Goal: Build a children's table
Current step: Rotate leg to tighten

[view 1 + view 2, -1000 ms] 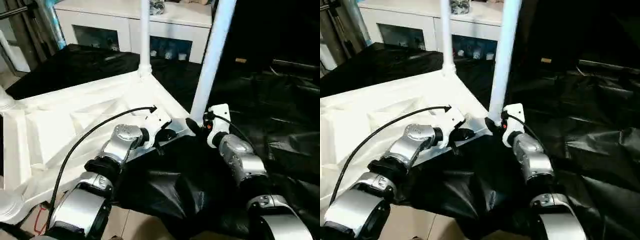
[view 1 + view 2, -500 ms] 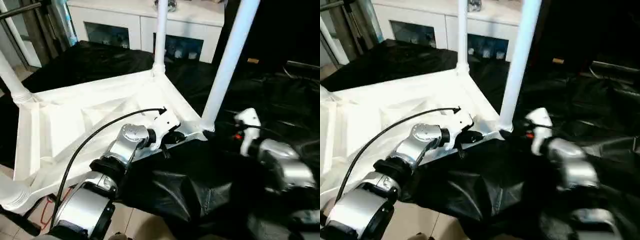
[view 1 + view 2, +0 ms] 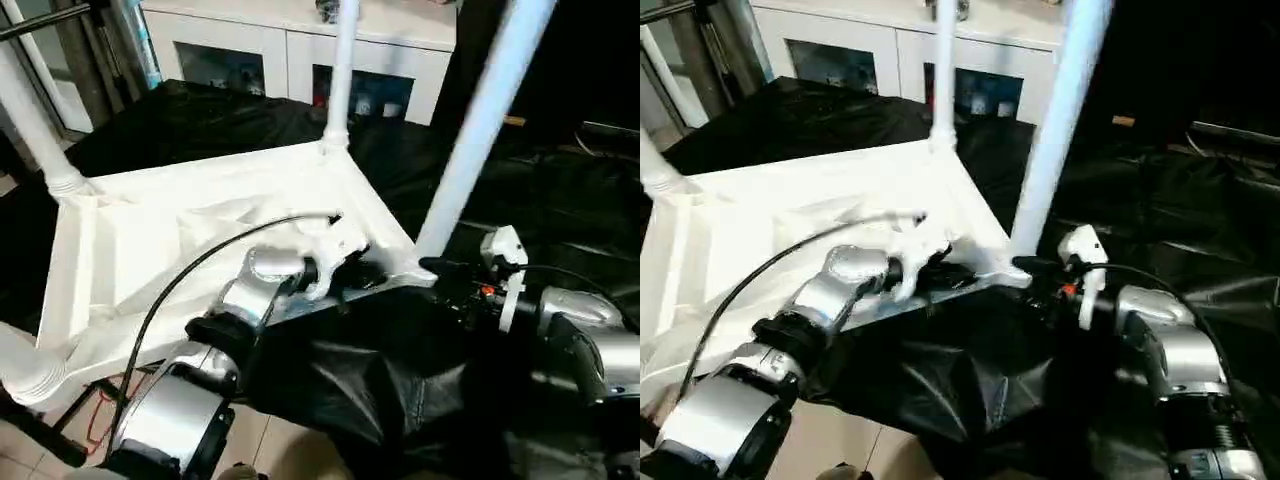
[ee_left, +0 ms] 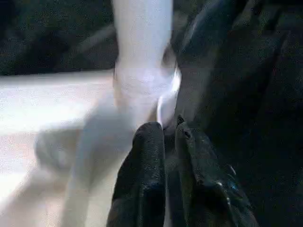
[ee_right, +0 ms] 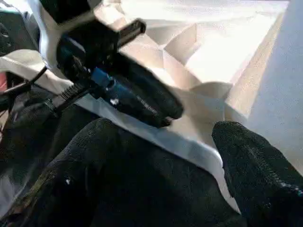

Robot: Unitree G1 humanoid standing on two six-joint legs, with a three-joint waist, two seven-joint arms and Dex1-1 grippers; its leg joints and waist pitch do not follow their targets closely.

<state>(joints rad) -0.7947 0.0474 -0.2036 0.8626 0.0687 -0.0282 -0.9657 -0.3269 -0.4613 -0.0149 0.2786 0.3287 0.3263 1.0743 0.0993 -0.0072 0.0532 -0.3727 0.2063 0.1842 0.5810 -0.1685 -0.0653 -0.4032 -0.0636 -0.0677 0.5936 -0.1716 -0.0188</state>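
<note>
On the black sheet (image 3: 560, 210) I have the tabletop (image 3: 160, 240) lying underside up, so the legs stand upright in their corner sockets. Beside the near leg (image 3: 470, 140), my left gripper (image 3: 365, 277) is nearly closed at the tabletop's edge, gripping nothing I can see. My right gripper (image 3: 1025, 268), fingers spread wide, points level at that socket.

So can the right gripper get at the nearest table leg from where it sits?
Probably yes: the right gripper is open beside the base of the nearest leg, with nothing between them.
</note>
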